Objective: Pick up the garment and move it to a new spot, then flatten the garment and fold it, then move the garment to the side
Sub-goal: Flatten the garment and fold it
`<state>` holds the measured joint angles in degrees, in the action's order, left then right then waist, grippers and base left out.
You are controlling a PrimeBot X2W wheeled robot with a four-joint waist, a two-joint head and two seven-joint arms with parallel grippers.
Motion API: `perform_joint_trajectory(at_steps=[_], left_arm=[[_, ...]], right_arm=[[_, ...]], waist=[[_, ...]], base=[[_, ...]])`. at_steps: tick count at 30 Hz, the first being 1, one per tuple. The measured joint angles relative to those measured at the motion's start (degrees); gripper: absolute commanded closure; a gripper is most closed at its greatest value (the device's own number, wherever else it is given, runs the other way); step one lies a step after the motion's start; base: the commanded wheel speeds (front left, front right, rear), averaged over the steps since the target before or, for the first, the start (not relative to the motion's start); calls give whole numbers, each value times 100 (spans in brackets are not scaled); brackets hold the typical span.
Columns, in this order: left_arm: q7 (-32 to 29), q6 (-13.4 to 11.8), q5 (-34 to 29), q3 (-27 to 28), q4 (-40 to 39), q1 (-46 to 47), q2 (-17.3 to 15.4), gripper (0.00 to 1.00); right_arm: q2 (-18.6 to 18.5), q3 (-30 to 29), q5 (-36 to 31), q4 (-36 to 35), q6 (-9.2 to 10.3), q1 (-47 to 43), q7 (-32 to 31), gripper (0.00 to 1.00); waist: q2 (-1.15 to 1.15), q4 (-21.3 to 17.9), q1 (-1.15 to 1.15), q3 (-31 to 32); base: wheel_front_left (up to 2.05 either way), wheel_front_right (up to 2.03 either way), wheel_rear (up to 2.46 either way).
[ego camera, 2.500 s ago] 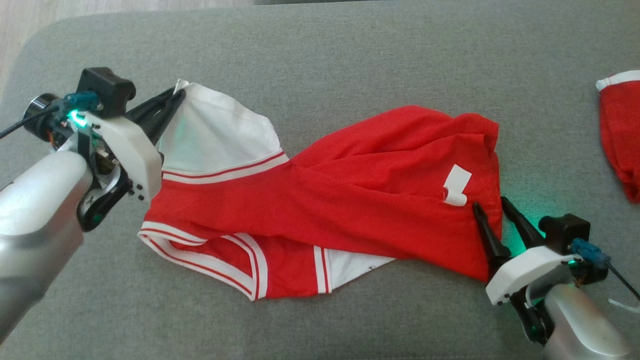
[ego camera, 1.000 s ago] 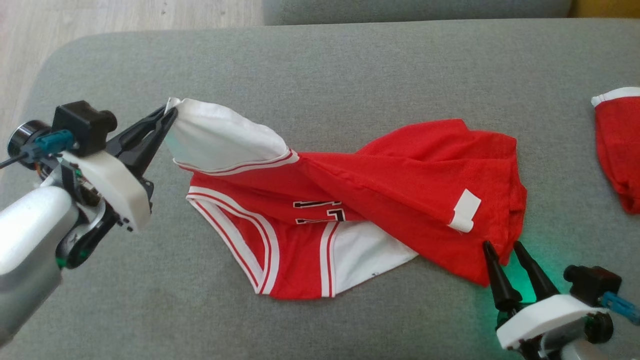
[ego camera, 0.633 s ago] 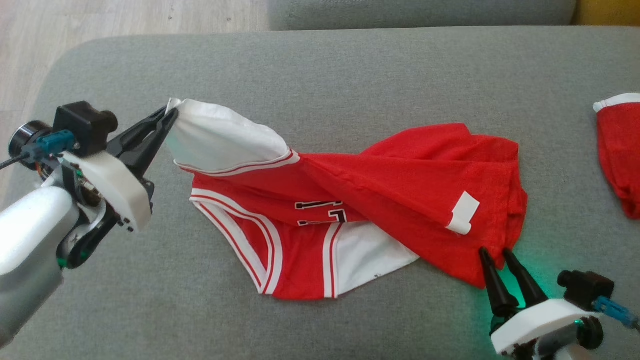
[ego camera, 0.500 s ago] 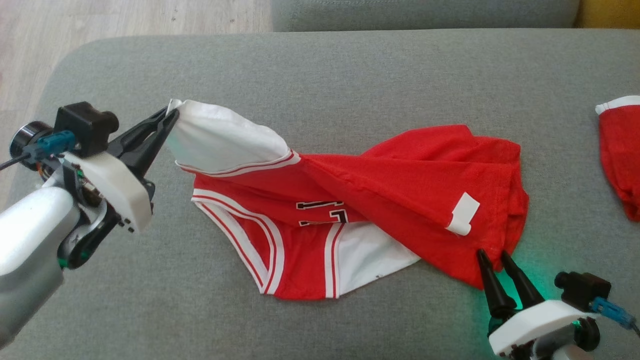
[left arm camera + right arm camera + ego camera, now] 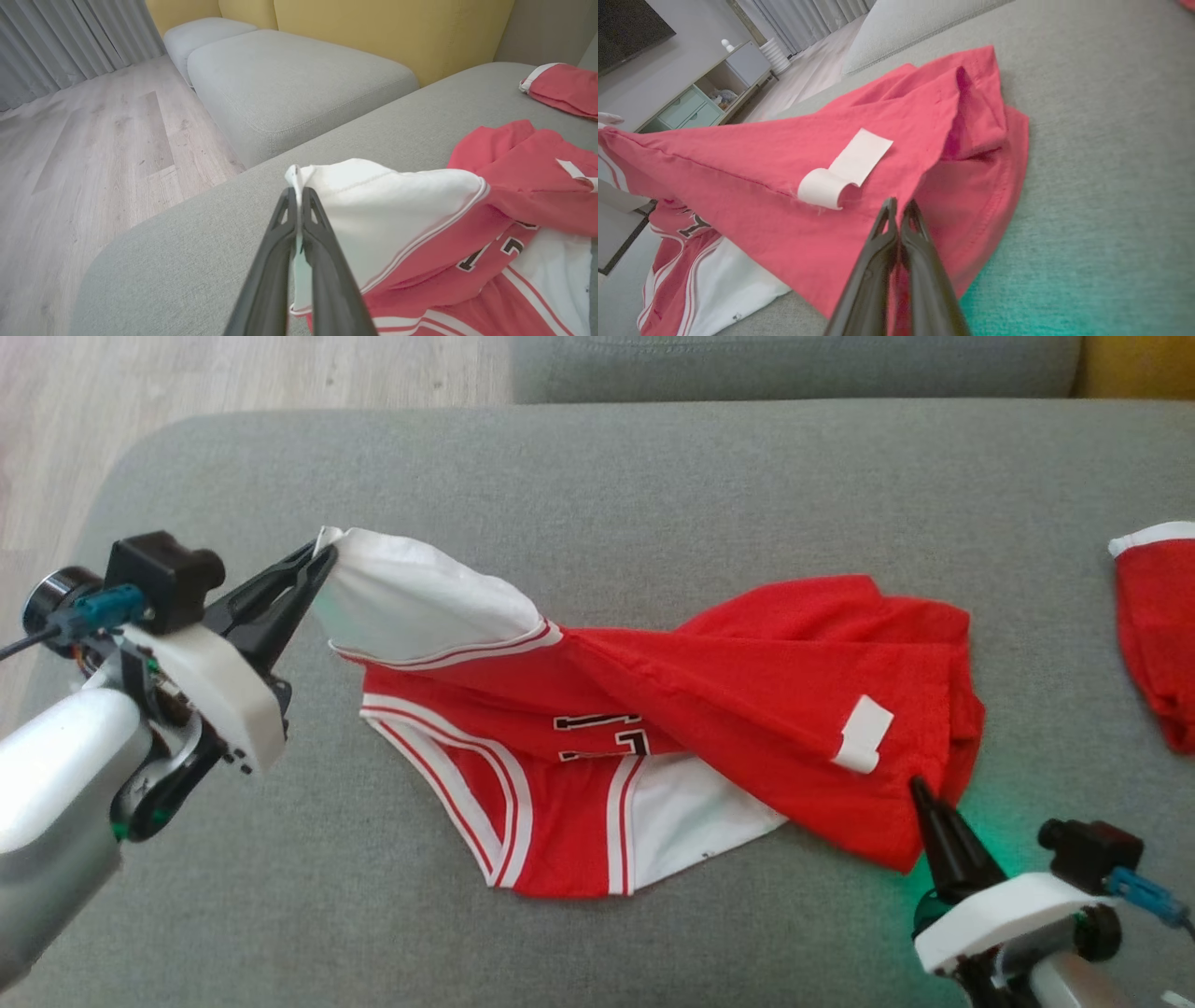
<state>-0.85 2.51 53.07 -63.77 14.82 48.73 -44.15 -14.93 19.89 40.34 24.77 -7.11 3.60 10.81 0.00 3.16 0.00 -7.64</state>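
The garment [image 5: 728,691], a red jersey with white panels and striped trim, lies twisted across the grey cushion [image 5: 597,476]. My left gripper [image 5: 322,553] is shut on its white corner at the left and holds that corner raised off the cushion. The left wrist view shows the white cloth [image 5: 397,205] pinched at the tips of the left gripper [image 5: 297,191]. My right gripper [image 5: 920,789] is shut on the red hem at the garment's lower right. In the right wrist view the right gripper [image 5: 900,205] clamps the red fabric [image 5: 784,163] just below a curled white label [image 5: 845,170].
A second red garment [image 5: 1158,635] with a white band lies at the cushion's right edge. Wooden floor [image 5: 233,373] lies beyond the left corner. Another grey ottoman [image 5: 289,79] and a yellow sofa back [image 5: 373,28] stand farther off.
My right gripper has gone from open to shut on the red hem. The left gripper keeps its hold on the white corner, and the view has shifted slightly.
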Motion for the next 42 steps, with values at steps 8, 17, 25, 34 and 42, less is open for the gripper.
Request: perform_joint_trajectory(at_steps=[8,17,25,34,42], left_arm=[[658,-55,137,197,-280,-193,-97,100],[1101,-42,131,818,-1559,219,-602,100],[938,71,-504,1100,-1346,1795,-410,100],[808,415,-1062,597,370,2616,472,100],[1561,79,-2079,1066,1848,4103,1336,100]], right_arm=[[-561,-358,100,-1009,0,23,240,100],[-2030,-1136,227,-2740,0,1104,-599,100],[-2644,-808,396,-2469,0,3039,-1447,100],[-2506,256,412,-1248,0,4557,-1674,100],[-2232,411,296,-86,0,6401,-514,100]], waist=[[0,-135,0,427],[0,-425,-1,955],[0,-393,-1,864],[0,-218,1,142],[0,17,3,-1017]], base=[[0,0,0],[0,0,0],[0,0,0],[0,0,0],[0,0,0]])
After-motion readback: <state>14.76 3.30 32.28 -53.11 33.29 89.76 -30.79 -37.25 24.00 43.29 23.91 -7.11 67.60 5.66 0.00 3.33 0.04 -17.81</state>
